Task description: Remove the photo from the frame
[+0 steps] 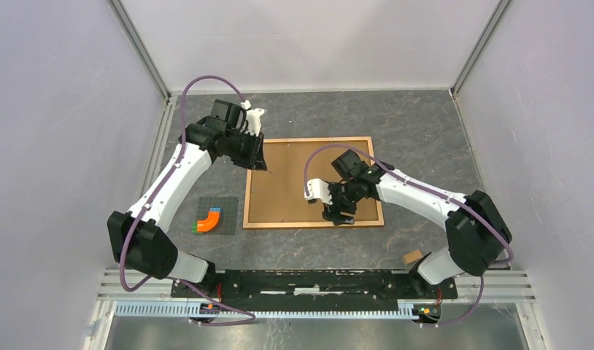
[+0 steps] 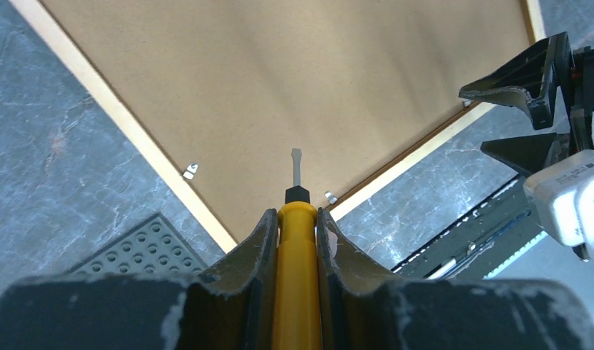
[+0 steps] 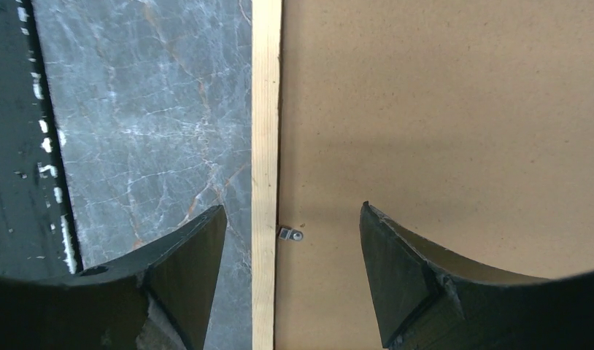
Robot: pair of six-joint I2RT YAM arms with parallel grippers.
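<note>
The frame (image 1: 309,182) lies flat in the middle of the grey marble tabletop (image 1: 425,131) with its plain brown fibreboard back facing up; the narrow wooden border runs all round it. The left fingers (image 2: 261,240) stand over the frame's upper left corner in the top view; they are closed to a narrow gap on the yellow handle of a screwdriver (image 2: 297,219), whose flat metal tip points out over the brown back, near a small clip (image 2: 329,197) at the border. The right fingers (image 3: 184,255) are at the frame's lower edge, a little right of its middle; they are spread wide and hold nothing; between them, just beside the pale border, sits another metal clip (image 3: 290,235). Left of the frame's lower corner a grey plate (image 1: 225,208) carries an orange block (image 1: 204,221).
</note>
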